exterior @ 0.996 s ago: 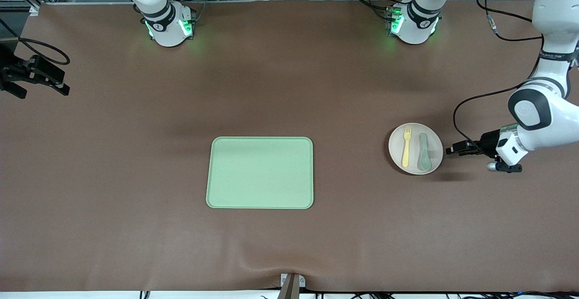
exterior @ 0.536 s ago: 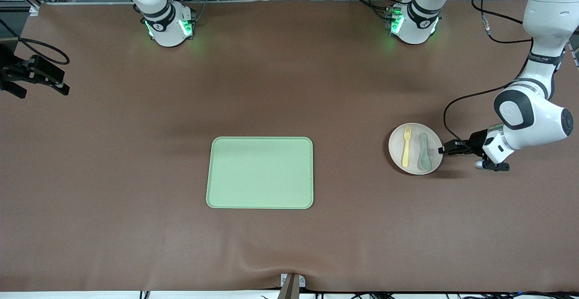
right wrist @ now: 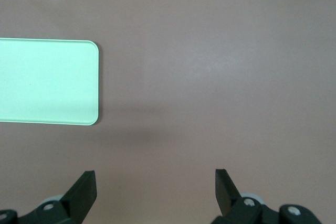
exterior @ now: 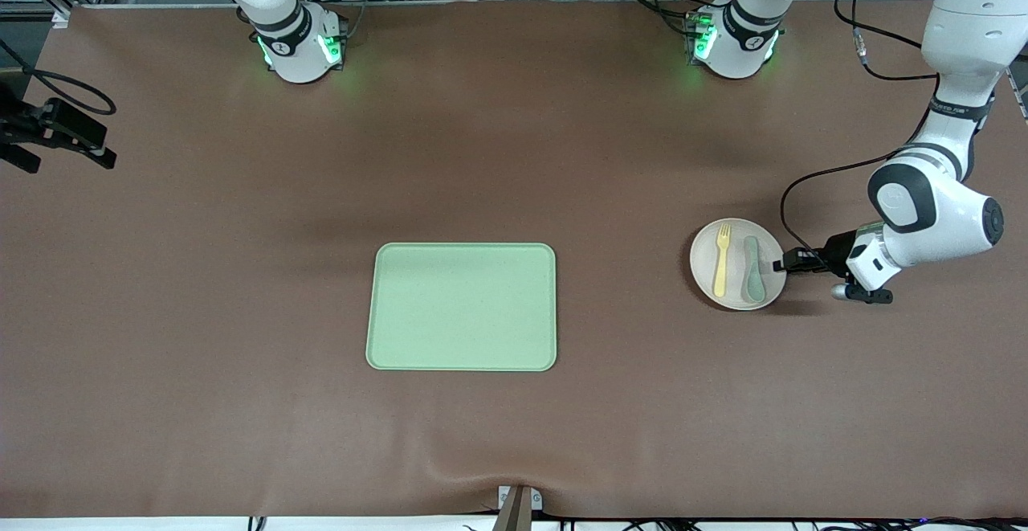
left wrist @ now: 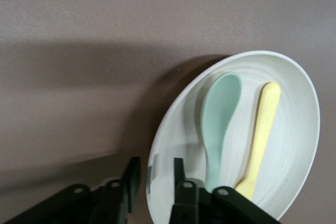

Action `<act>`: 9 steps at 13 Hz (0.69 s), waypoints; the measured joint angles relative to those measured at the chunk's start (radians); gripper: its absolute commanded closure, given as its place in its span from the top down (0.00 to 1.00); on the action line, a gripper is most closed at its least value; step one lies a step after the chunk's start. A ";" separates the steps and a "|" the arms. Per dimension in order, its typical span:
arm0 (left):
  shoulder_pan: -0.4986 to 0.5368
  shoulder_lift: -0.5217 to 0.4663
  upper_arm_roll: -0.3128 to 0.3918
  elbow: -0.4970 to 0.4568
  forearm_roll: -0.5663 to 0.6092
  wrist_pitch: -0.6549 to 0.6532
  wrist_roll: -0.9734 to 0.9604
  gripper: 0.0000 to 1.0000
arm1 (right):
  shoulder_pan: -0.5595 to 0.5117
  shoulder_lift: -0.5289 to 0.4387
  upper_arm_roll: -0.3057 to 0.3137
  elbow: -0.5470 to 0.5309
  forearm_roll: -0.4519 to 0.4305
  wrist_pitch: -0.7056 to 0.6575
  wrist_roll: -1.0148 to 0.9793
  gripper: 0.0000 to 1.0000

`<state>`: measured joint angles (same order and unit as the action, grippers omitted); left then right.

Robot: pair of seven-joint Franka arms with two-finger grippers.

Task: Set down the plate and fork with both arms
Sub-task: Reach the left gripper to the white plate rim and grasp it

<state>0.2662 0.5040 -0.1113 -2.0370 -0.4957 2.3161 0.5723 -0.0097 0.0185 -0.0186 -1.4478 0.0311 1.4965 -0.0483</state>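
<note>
Brown matting carries the plate [exterior: 737, 263] toward my left arm's end, fork [exterior: 721, 259] lying on it, where my left gripper [exterior: 781, 264] straddles its rim with fingers parted, while my right gripper [right wrist: 156, 187] waits spread wide, well apart.

Off-white plate [exterior: 737, 263], yellow fork [exterior: 721, 260], grey-green spoon [exterior: 752, 268], light-green tray [exterior: 462, 307].

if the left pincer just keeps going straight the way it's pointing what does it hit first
The plate. The left pincer sits at its rim, one finger either side of the edge in the wrist view, still open. Pushing on, it would likely reach the spoon next.
</note>
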 measured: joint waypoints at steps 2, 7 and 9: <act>-0.004 0.003 0.000 0.000 0.000 0.001 0.000 0.12 | -0.002 0.000 -0.002 0.000 0.000 -0.008 0.000 1.00; -0.012 0.004 0.000 0.000 0.000 0.003 0.001 0.00 | 0.000 0.000 0.001 0.000 0.000 -0.011 0.000 1.00; -0.017 0.007 0.000 0.000 0.000 0.005 0.001 0.00 | 0.001 0.000 0.004 0.000 0.000 -0.010 0.000 1.00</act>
<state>0.2493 0.5110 -0.1116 -2.0365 -0.4957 2.3211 0.5735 -0.0090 0.0185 -0.0150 -1.4483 0.0311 1.4861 -0.0484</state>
